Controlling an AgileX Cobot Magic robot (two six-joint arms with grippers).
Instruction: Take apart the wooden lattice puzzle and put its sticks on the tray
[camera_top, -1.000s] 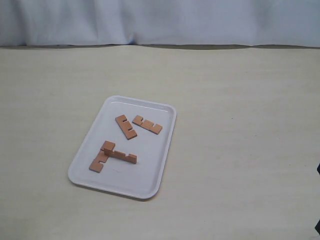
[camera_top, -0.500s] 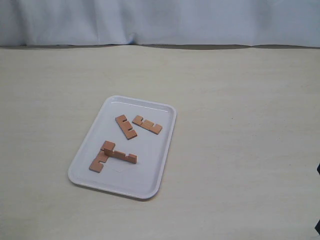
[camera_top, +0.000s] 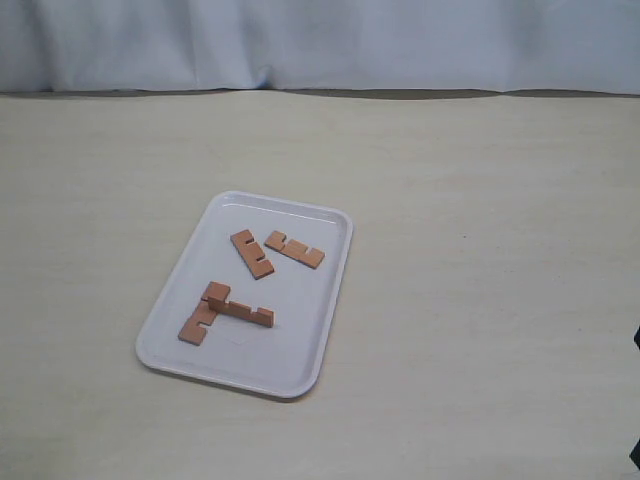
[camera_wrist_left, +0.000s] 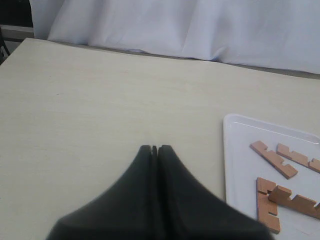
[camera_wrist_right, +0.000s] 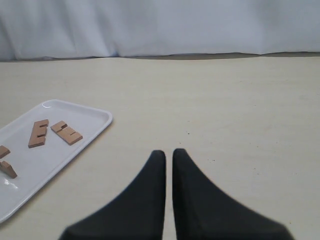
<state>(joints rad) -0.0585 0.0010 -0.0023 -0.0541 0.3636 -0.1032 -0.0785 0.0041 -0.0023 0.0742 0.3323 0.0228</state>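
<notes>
The white tray (camera_top: 300, 340) lies on the table left of centre and holds four reddish-brown notched sticks. Two sticks (camera_top: 252, 253) (camera_top: 295, 249) lie apart at its far end. The other two (camera_top: 203, 313) (camera_top: 245, 311) meet in an L shape nearer the front, one resting against the other. No hash-shaped grid shows. My left gripper (camera_wrist_left: 154, 148) is shut and empty over bare table beside the tray (camera_wrist_left: 240, 165). Off the tray's (camera_wrist_right: 60, 150) other side, my right gripper (camera_wrist_right: 168, 152) is shut to a thin slit, holding nothing. Neither gripper's fingers show in the exterior view.
A pale cloth backdrop (camera_top: 320, 45) hangs behind the table's far edge. A dark piece of the right arm (camera_top: 636, 340) shows at the exterior view's right border. Bare tabletop (camera_top: 480, 250) surrounds the tray.
</notes>
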